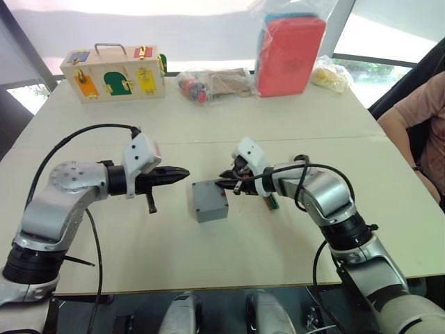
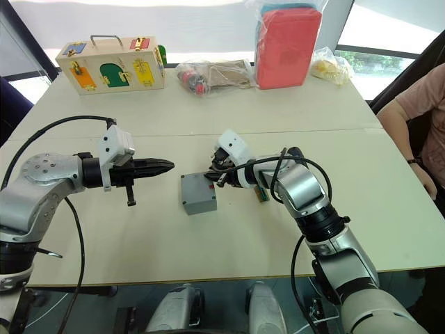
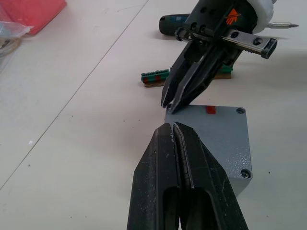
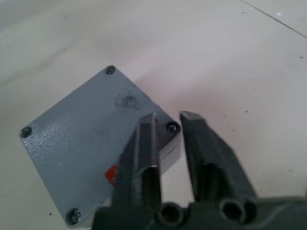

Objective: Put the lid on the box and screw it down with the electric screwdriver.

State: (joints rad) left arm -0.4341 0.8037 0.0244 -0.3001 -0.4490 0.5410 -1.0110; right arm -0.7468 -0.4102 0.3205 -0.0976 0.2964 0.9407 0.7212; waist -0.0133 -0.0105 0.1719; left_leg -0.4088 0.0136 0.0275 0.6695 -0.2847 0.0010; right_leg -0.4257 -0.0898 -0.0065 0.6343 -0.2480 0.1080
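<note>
The grey box stands mid-table with the lid lying flat on it, screws in its corners and a red mark near one edge. My left gripper is shut and empty, and it hovers just left of the box, pointing at it. From the right, my right gripper hangs over the box's far right corner, its fingers slightly open with nothing between them. The electric screwdriver lies on the table behind the right gripper, its metal bit showing beyond it.
A green terminal strip lies right of the box. Along the far edge are a wooden box with coloured doors, a bag of small parts, a red case in plastic and a yellow bag. A person sits at the right.
</note>
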